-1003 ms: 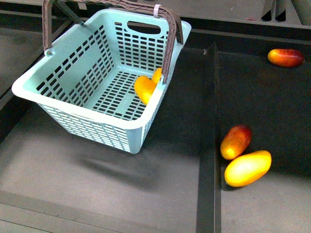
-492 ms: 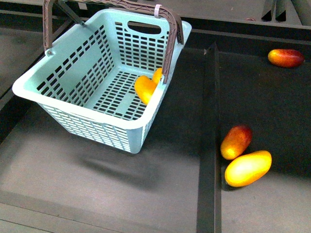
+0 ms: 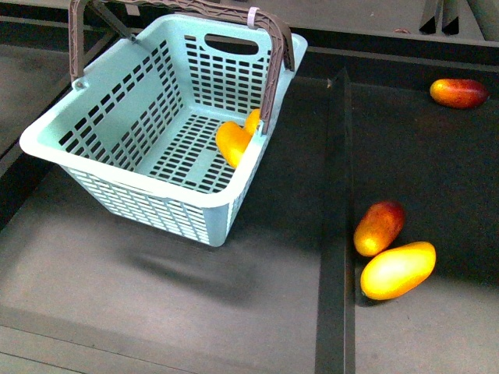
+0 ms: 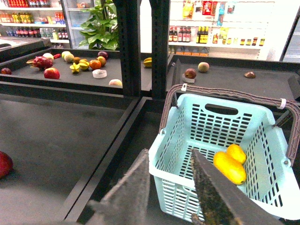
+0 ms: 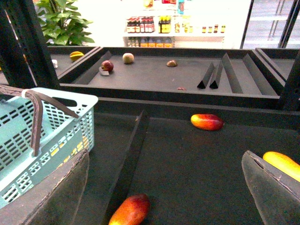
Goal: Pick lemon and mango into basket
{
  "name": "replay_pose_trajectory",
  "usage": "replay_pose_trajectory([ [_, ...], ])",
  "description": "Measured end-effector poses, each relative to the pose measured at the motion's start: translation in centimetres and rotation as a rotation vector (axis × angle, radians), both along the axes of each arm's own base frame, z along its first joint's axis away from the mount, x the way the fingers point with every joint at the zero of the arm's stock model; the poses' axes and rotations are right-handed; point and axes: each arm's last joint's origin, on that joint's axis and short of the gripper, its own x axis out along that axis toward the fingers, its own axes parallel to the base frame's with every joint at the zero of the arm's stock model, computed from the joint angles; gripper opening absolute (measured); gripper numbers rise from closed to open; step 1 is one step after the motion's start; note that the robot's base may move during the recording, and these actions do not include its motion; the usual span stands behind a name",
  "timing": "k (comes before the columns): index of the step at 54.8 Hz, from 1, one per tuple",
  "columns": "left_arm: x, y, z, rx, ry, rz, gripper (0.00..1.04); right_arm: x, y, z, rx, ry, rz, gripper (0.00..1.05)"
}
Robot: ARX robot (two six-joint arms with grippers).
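The light turquoise basket (image 3: 125,181) stands left of centre with its brown handles up. Inside, against its right wall, lies the orange-yellow mango (image 3: 232,142), and the smaller lemon (image 3: 253,119) sits just behind it. The left wrist view shows both, mango (image 4: 229,167) and lemon (image 4: 236,152), on the slotted floor of the basket (image 4: 225,96). My left gripper (image 4: 169,154) is open and empty, over the basket's near corner. Over the right-hand shelf my right gripper (image 5: 165,154) is wide open and holds nothing. Neither arm shows in the front view.
A dark divider (image 3: 335,218) separates the basket's shelf from the right one. There lie a red-blushed mango (image 3: 380,227), a bigger yellow-orange mango (image 3: 398,269) and another red-blushed one (image 3: 459,92) at the back. Farther shelves hold several other fruits (image 4: 79,63).
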Motion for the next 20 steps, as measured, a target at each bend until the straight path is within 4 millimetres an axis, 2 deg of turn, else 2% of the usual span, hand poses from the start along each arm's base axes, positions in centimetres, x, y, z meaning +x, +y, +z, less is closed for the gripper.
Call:
replay_pose_trajectory([
  [7, 0.00, 0.00, 0.00, 0.000, 0.000, 0.000, 0.69, 0.00, 0.00, 0.00, 0.000, 0.000, 0.000, 0.96],
  [12, 0.00, 0.00, 0.00, 0.000, 0.000, 0.000, 0.86, 0.00, 0.00, -0.01, 0.000, 0.000, 0.000, 0.96],
  [14, 0.00, 0.00, 0.00, 0.000, 0.000, 0.000, 0.97, 0.00, 0.00, -0.01, 0.000, 0.000, 0.000, 0.96],
  [15, 0.00, 0.00, 0.00, 0.002, 0.000, 0.000, 0.99, 0.00, 0.00, -0.01, 0.000, 0.000, 0.000, 0.96],
  [20, 0.00, 0.00, 0.00, 0.002, 0.000, 0.000, 0.98, 0.00, 0.00, -0.01, 0.000, 0.000, 0.000, 0.96],
])
